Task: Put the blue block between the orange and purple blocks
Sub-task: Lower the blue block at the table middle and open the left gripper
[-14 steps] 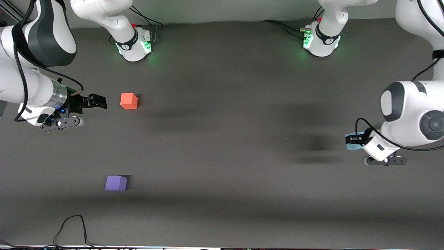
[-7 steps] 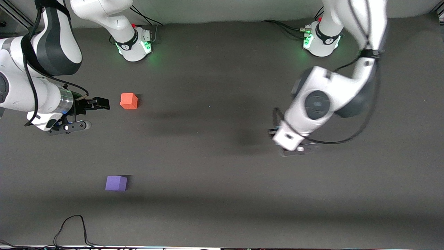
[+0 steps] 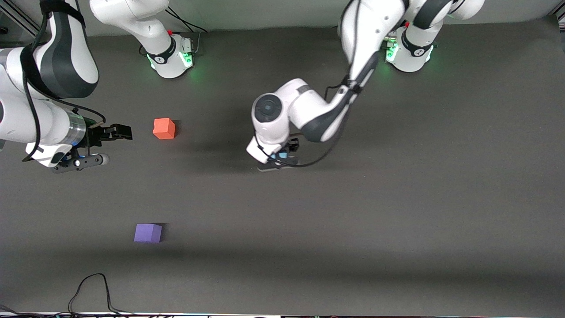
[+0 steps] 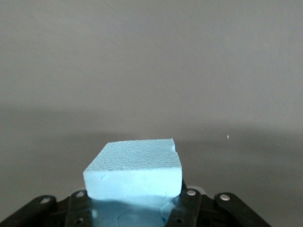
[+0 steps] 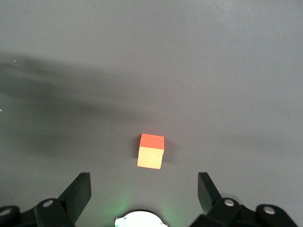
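Left gripper (image 3: 282, 155) clamped on blue block (image 4: 134, 172), aloft mid-table; carry it toward the right arm's end, lower squarely between orange block (image 3: 163, 128) and purple block (image 3: 148, 232), then release; right gripper (image 3: 118, 132) waits wide open beside orange

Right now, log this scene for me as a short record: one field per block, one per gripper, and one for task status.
blue block: held in the left gripper, up over the middle of the table
orange block: on the table, toward the right arm's end
purple block: on the table, nearer the front camera than the orange block
left gripper: shut on the blue block
right gripper: open, empty, waiting beside the orange block
task status: blue block not yet between the other two
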Robot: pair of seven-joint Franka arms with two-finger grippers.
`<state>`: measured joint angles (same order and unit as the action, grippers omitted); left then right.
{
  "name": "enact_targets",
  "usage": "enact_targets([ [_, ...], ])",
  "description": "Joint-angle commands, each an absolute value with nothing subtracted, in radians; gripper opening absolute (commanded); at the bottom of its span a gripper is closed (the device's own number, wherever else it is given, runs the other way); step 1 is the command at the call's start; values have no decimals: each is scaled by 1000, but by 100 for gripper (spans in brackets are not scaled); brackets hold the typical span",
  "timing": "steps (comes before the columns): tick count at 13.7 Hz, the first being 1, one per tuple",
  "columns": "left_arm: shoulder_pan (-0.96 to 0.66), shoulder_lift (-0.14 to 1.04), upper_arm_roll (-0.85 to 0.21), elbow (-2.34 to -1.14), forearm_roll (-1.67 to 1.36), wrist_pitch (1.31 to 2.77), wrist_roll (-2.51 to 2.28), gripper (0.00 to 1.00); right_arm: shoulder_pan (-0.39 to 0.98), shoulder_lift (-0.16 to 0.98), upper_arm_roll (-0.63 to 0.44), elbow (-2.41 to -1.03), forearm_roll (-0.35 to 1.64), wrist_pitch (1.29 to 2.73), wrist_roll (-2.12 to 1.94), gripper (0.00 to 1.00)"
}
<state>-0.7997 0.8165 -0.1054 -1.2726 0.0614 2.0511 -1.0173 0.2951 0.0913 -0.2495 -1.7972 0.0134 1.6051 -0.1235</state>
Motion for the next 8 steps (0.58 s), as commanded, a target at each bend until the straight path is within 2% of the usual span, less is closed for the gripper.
enact_targets([
  [1,-833,932,-84,-1213,144,2124,-1080,32,299,86,-258,-1804,-5,1595,-150,100],
  [5,-847,965,-84,-1220,169,2164,-1098,32,301,86,-258,-1804,3,1595,-150,100],
  [6,-847,966,-84,-1220,169,2166,-1097,38,302,87,-256,-1802,8,1595,-149,100],
  [7,-845,966,-84,-1221,170,2180,-1097,62,302,86,-256,-1801,12,1595,-144,100],
  [8,-844,966,-84,-1221,170,2181,-1094,95,305,87,-255,-1798,12,1595,-141,100],
])
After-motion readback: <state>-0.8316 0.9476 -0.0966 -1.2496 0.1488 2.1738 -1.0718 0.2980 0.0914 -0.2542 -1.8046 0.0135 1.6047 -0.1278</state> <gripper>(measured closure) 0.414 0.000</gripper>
